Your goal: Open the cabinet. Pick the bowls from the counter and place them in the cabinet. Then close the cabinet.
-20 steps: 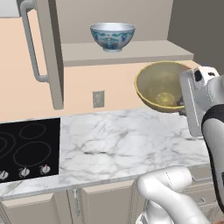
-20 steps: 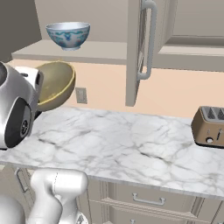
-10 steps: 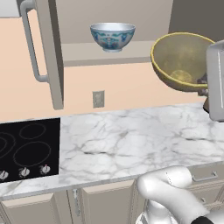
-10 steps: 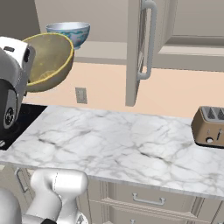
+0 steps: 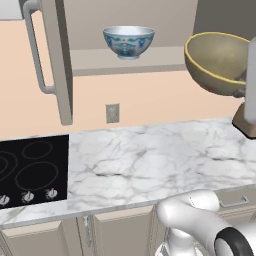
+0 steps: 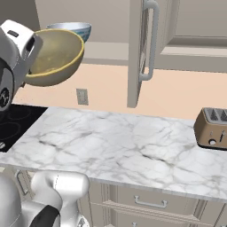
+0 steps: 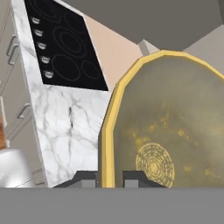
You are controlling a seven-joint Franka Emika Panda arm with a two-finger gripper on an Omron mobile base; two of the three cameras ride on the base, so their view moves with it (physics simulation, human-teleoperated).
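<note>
While cabinet (image 5: 125,60) stands open above veined white counter (image 5: 150,165), no readable writing shows anywhere. Patterned white bowl (image 5: 128,42) sits upright on cabinet shelf. Yellowish-tan bowl (image 5: 216,62), tilted, hangs mid-air level with shelf, gripper (image 7: 109,177) fingers clenched on its rim. Brown toaster (image 6: 213,128) on counter, right.

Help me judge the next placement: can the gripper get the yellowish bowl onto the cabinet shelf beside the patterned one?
Probably yes. The cabinet doors stand open, the yellowish bowl is held at shelf height, and there is bare shelf beside the patterned bowl.
</note>
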